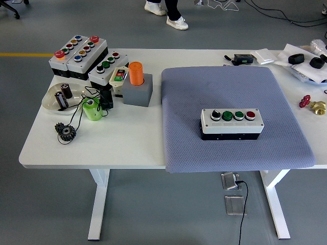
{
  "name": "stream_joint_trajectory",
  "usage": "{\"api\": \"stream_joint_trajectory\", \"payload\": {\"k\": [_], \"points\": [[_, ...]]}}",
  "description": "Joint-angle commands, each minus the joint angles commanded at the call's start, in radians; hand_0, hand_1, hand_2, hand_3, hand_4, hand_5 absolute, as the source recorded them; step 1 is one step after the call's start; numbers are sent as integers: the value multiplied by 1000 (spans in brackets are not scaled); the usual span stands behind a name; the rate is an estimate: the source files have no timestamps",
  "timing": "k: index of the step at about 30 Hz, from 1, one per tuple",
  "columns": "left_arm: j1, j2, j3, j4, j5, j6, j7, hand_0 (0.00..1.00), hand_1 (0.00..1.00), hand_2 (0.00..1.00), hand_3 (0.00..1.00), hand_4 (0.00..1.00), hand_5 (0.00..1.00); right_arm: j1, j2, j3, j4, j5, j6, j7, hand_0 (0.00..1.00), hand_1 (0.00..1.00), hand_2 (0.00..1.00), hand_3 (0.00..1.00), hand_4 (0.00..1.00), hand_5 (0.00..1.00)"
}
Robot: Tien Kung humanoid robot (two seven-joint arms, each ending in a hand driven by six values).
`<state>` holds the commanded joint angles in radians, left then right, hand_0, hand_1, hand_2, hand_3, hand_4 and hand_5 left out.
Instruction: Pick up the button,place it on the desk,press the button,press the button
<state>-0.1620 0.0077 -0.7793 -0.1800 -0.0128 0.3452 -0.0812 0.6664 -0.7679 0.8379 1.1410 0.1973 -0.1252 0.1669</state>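
Note:
A button box (pixel 232 122) with a white top and black base lies flat on the grey mat (pixel 230 81), right of the table's middle. Its top carries a row of a black selector (pixel 216 115), two green buttons (pixel 233 115) and a red button (pixel 250 115). Neither robot hand appears in the head view, and nothing touches the box.
Several other button boxes (pixel 79 53) are stacked at the back left, beside an orange cylinder in a grey block (pixel 136 74). A bowl (pixel 51 99), a green part (pixel 92 109) and a black gear (pixel 66 132) lie at the left. A red valve (pixel 305 101) and small parts sit at the right edge. A person's shoes (pixel 178 22) show beyond the table.

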Motion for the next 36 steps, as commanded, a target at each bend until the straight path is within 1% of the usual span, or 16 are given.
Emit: {"api": "stream_joint_trajectory", "payload": {"k": [10,17,25,28,36], "points": [[5,1,20,0,-10,-1,0,653,702,724,497,317,960,-6,0,2,-2,11,-3,7,814,809,868,861,620,564],[3,0,14,0,-8,0,2,653,702,723,497,318,959,-2,0,14,-2,22,-4,12,813,809,867,860,619,566],[6,-1,12,0,-3,2,4,653,702,723,497,318,959,-7,-1,24,30,26,-1,9,813,809,867,859,618,566],[1,-1,8,0,-4,3,3,652,702,723,497,318,959,6,3,19,32,26,-5,-3,813,809,866,859,614,570],[0,-1,11,0,-7,3,5,652,703,723,497,318,960,10,-1,19,33,41,-10,-7,812,808,863,853,607,584]]}}
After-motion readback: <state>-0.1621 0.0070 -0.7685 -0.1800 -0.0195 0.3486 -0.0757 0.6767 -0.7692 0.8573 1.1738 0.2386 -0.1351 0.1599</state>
